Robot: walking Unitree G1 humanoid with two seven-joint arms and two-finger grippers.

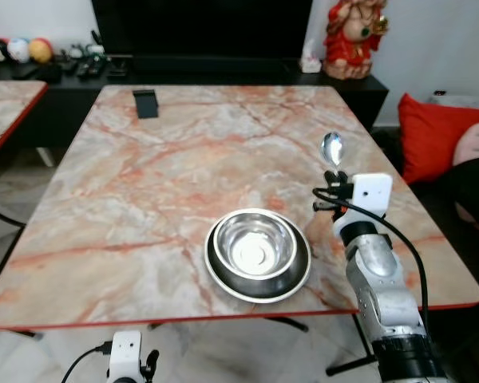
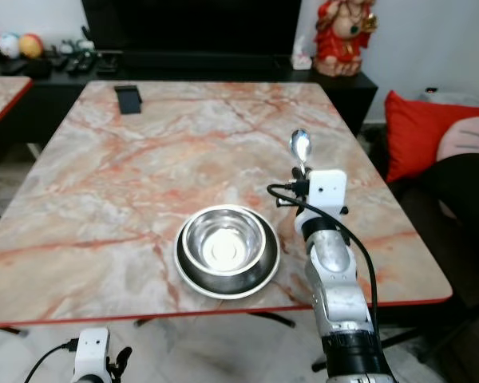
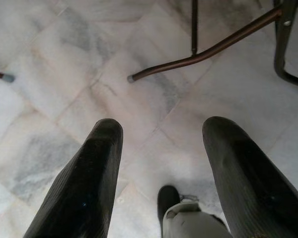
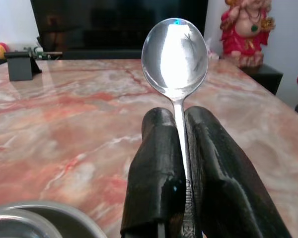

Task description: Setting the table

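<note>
Overall, a marble-patterned table [image 1: 144,183] with a red edge carries a steel plate [image 1: 223,281] near its front edge, right of centre, with a steel bowl [image 1: 254,243] seated inside it. A small black stand [image 1: 145,103] sits at the far left of the tabletop. No readable writing is visible. The right gripper [image 4: 179,148] is over the table just right of the plate, fingers clamped on the handle of a spoon [image 1: 332,149], its bowl projecting beyond the fingertips toward the far side. The left gripper [image 3: 161,144] hangs below table height above pale floor tiles [image 3: 64,59], fingers apart, holding nothing.
</note>
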